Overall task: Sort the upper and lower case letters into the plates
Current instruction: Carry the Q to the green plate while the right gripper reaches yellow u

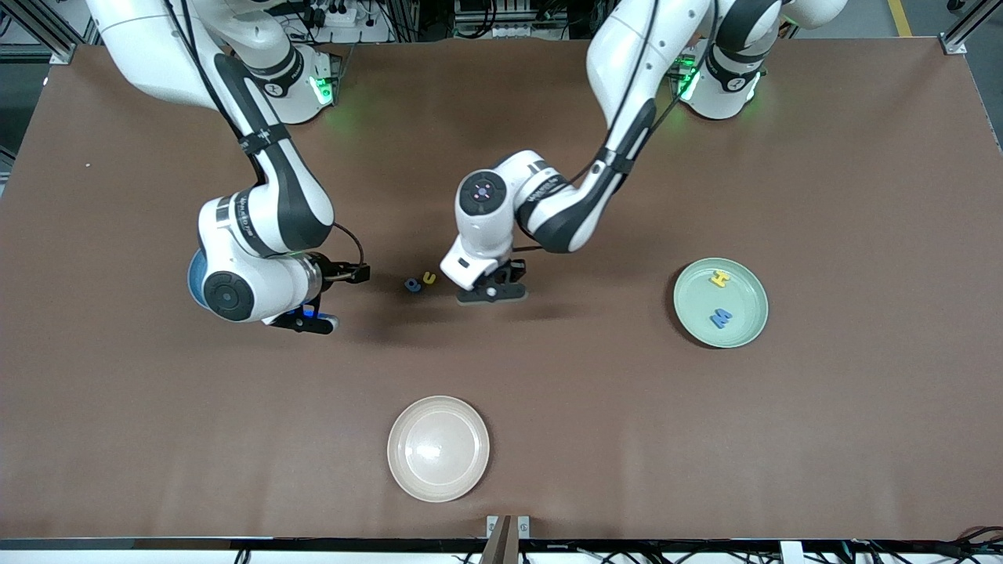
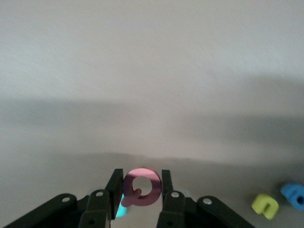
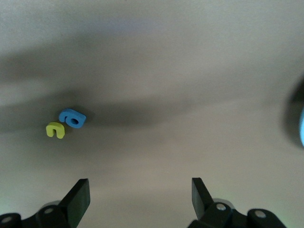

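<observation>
My left gripper [image 1: 492, 291] is low over the table's middle, shut on a pink letter [image 2: 141, 186] that stands upright between its fingers. A teal bit [image 2: 122, 209] shows just under one finger. A blue letter [image 1: 412, 285] and a yellow letter [image 1: 429, 277] lie touching beside it, toward the right arm's end; both also show in the left wrist view [image 2: 294, 194] [image 2: 264, 205] and the right wrist view [image 3: 72, 118] [image 3: 55, 129]. My right gripper [image 1: 309, 319] is open and empty [image 3: 141, 187], beside the light blue plate [image 1: 192, 276], which its wrist mostly hides. The mint green plate [image 1: 756, 313] holds a yellow letter [image 1: 719, 278] and a blue letter [image 1: 721, 317].
A cream-beige plate [image 1: 438, 447] sits empty near the table's front edge, nearer the front camera than the loose letters. The brown table stretches wide around all three plates.
</observation>
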